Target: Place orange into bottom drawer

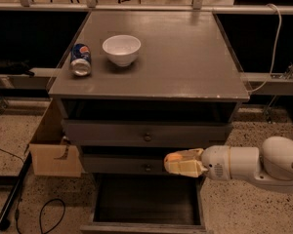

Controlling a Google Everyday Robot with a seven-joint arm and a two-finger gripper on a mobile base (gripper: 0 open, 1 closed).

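Nearest, at 6 o'clock: bottom drawer (pixel 141 199) pulled open, long axis 9 to 3. Above its 3 o'clock side, hand (pixel 172 164) closed around orange (pixel 174 157), level with the middle drawer (pixel 127 165) front. Risks bouncing it off the rim if released this high. Round, so no long axis or heading. Farthest, bowl (pixel 121 49) and can (pixel 81 59) on table (pixel 185 57).
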